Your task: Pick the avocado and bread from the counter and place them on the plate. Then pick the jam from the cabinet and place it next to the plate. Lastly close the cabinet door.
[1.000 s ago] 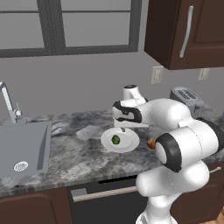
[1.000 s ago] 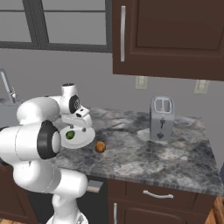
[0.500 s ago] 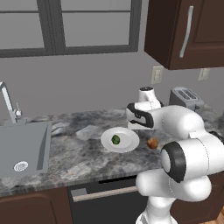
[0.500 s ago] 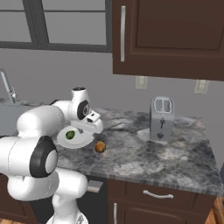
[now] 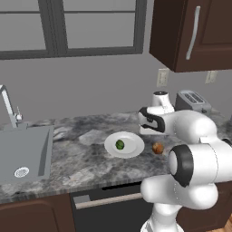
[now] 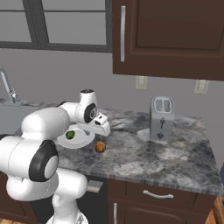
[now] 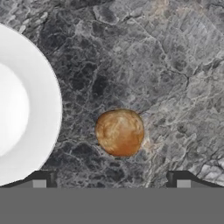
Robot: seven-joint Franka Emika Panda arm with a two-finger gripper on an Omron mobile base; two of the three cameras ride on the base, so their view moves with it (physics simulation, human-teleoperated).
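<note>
The dark-green avocado (image 5: 119, 144) lies on the white plate (image 5: 133, 150) on the marbled counter (image 5: 86, 161). The brown-orange bread (image 5: 157, 148) sits on the counter just right of the plate, apart from its rim. My gripper (image 6: 104, 131) hovers above the bread, open and empty. In the hand view the bread (image 7: 119, 132) lies between and ahead of my wide-apart fingertips (image 7: 39, 182), with the plate's rim (image 7: 48, 109) at the left. The upper cabinet (image 6: 175, 39) has its door shut, its silver bar handle (image 6: 123, 33) vertical. The jam is hidden.
A silver toaster (image 6: 160, 118) stands at the back right of the counter. A sink (image 5: 22, 152) with a faucet (image 5: 9, 106) takes up the counter's left end. Bare stone lies between the bread and the toaster.
My arm has swung right, from over the plate to above the bread. The avocado stays on the plate and the bread has not moved.
</note>
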